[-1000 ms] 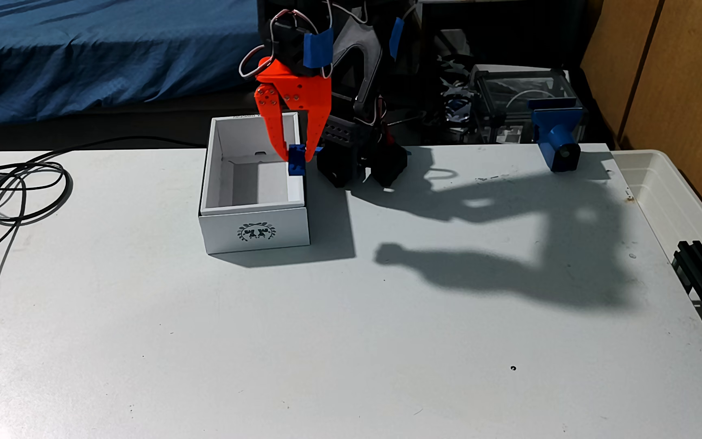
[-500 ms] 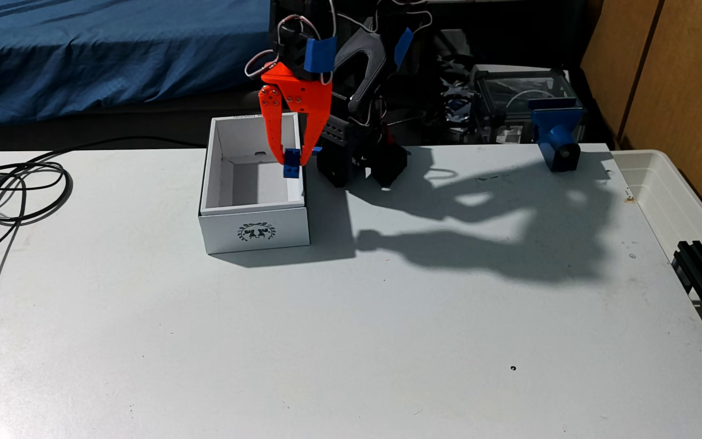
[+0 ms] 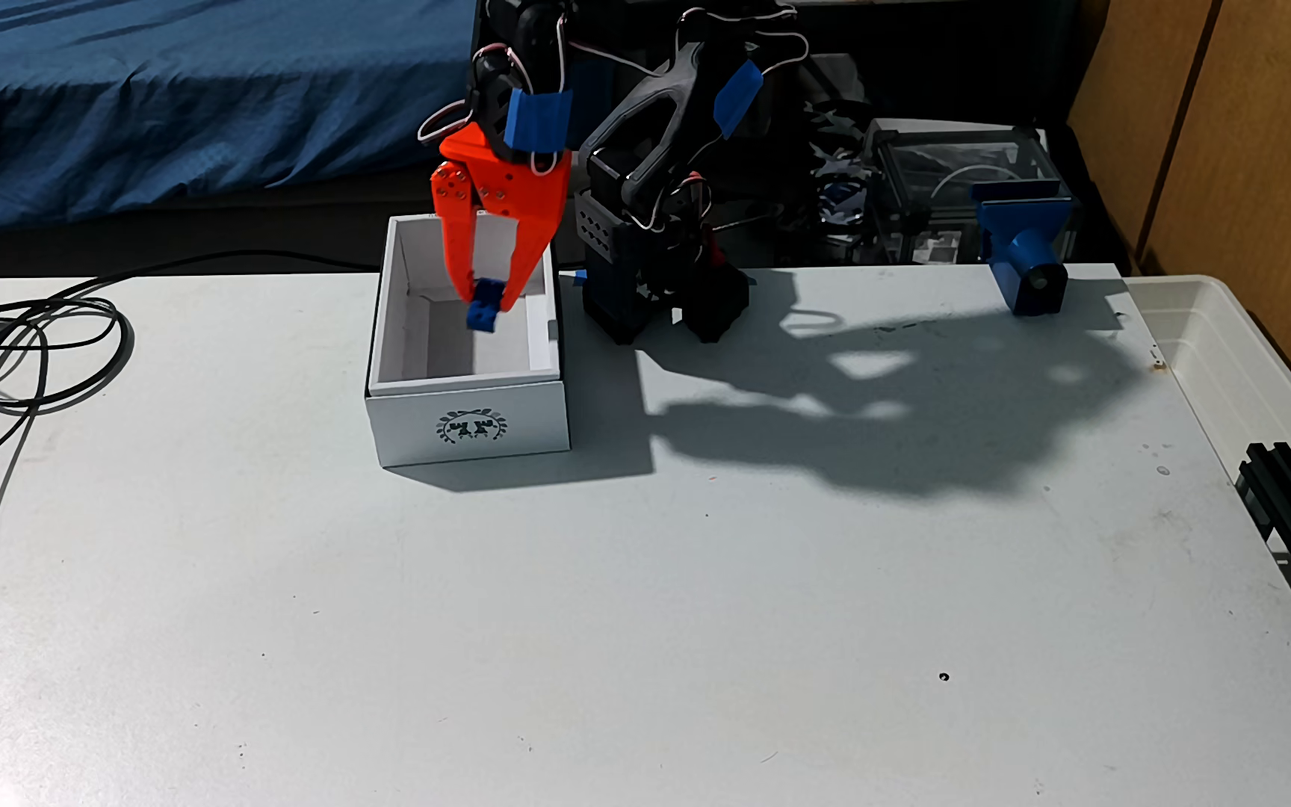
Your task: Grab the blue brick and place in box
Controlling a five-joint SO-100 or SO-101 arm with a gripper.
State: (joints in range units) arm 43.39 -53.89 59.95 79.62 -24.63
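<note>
Blue brick [image 3: 484, 308]: judging by looks, light, rigid moulded plastic with smooth, slick sides, so it shouldn't crush, but a small piece like this could twist or slip if pinched off-centre. Best hold is across two flat opposite side faces, not over the studs. Appearance: tiny, bright blue, rectangular, studs faintly visible, about as wide as one fingertip of the orange tool [image 3: 485, 299]. Tool state: fingers closed in on the brick's upper part, clamped; the brick hangs tilted below the tips. Location: upper-middle of the frame, brick is in the air over the open interior of the white box [image 3: 467, 431], inside the line of its walls, roughly over the middle of the cavity, not yet on the floor of the box. Box sits on the pale desk [image 3: 627, 621], wreath emblem facing the camera. Looks like transport is nearly done; release is what remains.
</note>
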